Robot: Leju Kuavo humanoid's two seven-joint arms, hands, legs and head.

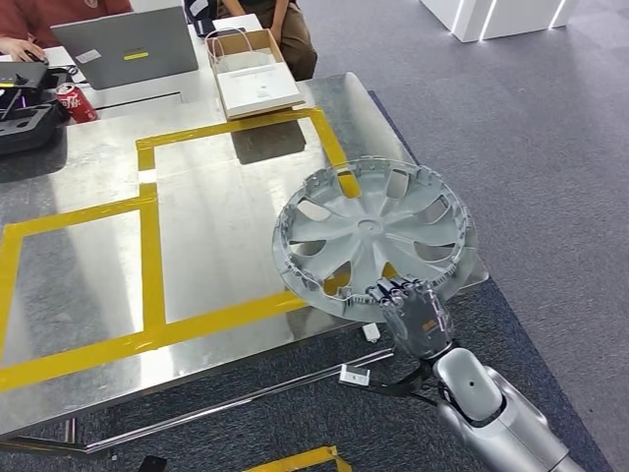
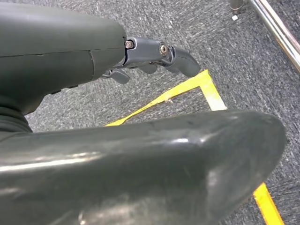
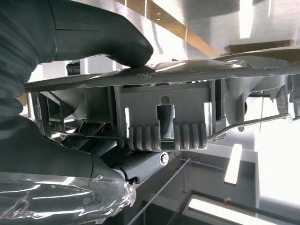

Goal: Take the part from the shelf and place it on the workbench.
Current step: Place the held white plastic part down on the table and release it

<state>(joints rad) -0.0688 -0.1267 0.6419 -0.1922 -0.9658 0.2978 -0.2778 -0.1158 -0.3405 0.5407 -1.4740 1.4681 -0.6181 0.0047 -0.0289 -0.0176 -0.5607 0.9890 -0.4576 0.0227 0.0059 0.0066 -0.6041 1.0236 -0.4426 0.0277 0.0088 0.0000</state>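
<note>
1. The right hand (image 1: 417,317) grips the near rim of the grey plastic spoked wheel cover (image 1: 373,236), thumb on one face, fingers (image 3: 141,165) under the clip ribs.
2. The left hand (image 2: 155,54) hangs over grey carpet with its fingers loosely extended, holding nothing.
3. The shiny steel counter marked with yellow tape (image 1: 207,246) lies beneath the cover, which hovers over its near right corner — partly overhanging the edge.
4. The cover looks light and fairly stiff but thin — likely to flex or tip when held at one edge; its rim offers the firmest hold.
</note>
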